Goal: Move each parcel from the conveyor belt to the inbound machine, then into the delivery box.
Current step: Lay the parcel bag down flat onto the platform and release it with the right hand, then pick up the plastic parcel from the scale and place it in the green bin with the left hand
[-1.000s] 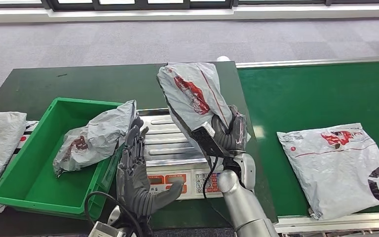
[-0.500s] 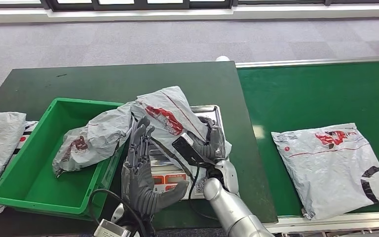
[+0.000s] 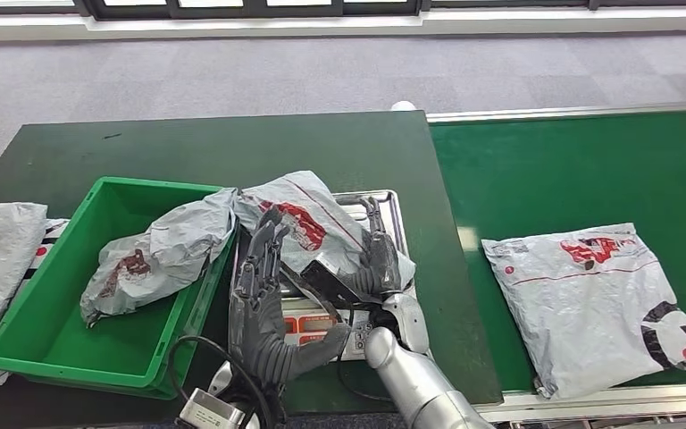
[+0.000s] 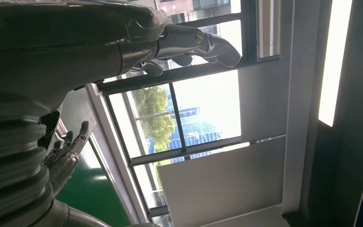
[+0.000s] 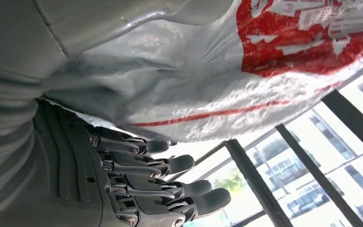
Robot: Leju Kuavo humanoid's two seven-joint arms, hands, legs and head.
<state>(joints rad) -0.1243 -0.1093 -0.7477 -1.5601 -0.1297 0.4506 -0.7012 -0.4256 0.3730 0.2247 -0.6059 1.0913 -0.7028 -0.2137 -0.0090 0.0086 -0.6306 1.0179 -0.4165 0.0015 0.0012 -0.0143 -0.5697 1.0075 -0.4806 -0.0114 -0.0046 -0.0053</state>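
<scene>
Here we had our left hand [image 3: 263, 313] nearest, fingers [image 3: 259, 259] spread and holding nothing, just beside the parcel [image 3: 308, 219]. Our right hand [image 3: 371, 268] lay against that parcel, fingers loosely extended; whether they gripped it we could not tell. The parcel sat on the scale [image 3: 375, 201], one end reaching just to the bin [image 3: 45, 340] rim, against a second bag [image 3: 156, 255]. We judged it might slide off unweighed, since it overhung. Farther right, another parcel [image 3: 603, 304] waited on the belt [image 3: 581, 170].
</scene>
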